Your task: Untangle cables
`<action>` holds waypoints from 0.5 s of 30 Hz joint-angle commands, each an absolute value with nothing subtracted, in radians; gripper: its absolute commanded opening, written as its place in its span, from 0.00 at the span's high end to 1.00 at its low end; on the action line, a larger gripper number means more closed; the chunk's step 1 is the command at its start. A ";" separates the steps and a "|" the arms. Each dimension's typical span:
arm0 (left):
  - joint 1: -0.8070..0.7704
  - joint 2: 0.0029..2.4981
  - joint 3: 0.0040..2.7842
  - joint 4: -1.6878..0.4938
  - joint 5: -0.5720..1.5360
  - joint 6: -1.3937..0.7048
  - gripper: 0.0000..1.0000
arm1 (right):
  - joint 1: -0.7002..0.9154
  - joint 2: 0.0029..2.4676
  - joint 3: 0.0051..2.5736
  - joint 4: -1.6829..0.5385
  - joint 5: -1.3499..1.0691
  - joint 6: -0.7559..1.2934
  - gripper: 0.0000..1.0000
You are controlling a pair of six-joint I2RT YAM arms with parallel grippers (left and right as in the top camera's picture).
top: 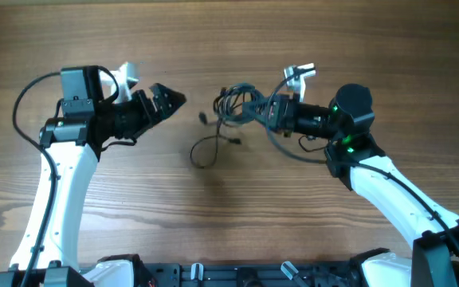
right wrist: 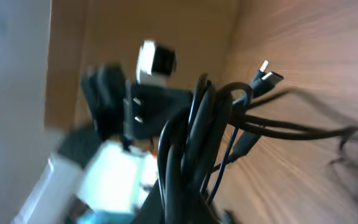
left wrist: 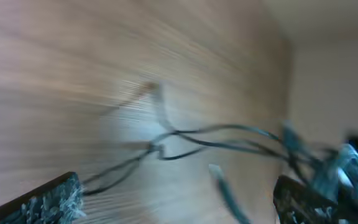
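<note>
1. Few thin dark cables [top: 231, 102] bunched above brown wooden counter [top: 293, 223], one loose loop lying robot-side.
2. Bunch pinched by right claw [top: 255, 108].
3. Spread-fingered left claw [top: 171, 97] sits just left of tangle, apart; its wrist view blurred.

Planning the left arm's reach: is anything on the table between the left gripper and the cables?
Nothing visible. Only bare table lies between the left gripper and the cables; the right gripper sits on the tangle's far side.

A thick bunch of dark cables [right wrist: 191, 143] fills the foreground, one plug end [right wrist: 267, 76] jutting over the wooden table [right wrist: 316, 50].
</note>
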State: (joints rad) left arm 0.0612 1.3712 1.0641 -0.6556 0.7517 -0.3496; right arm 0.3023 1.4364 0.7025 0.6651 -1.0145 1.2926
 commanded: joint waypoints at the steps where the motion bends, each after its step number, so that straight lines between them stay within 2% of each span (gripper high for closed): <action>1: 0.059 1.377 1.065 -0.676 0.491 -0.688 0.00 | 0.305 1.431 0.728 0.672 -0.841 1.631 0.96; 3: 0.035 1.377 1.064 -0.694 0.504 -0.702 0.00 | 0.305 1.431 0.728 0.672 -0.814 1.662 0.96; 6: -0.042 1.377 1.064 -0.727 0.487 -0.416 0.01 | 0.303 1.431 0.728 0.672 -0.781 1.689 0.95; 9: -0.202 1.377 1.039 -0.706 0.402 -0.206 0.03 | 0.281 1.431 0.728 0.673 -0.775 1.791 0.95; 11: -0.282 1.377 1.018 -0.640 0.402 -0.170 0.03 | 0.276 1.431 0.728 0.675 -0.769 1.881 0.95; 15: -0.420 1.377 0.958 -0.462 0.390 -0.168 0.00 | 0.276 1.431 0.728 0.759 -0.740 2.054 0.89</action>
State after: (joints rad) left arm -0.3550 1.3746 0.9981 -0.5358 0.4118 -0.2199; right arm 0.2787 1.4364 0.7029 0.7296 -0.7681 1.9167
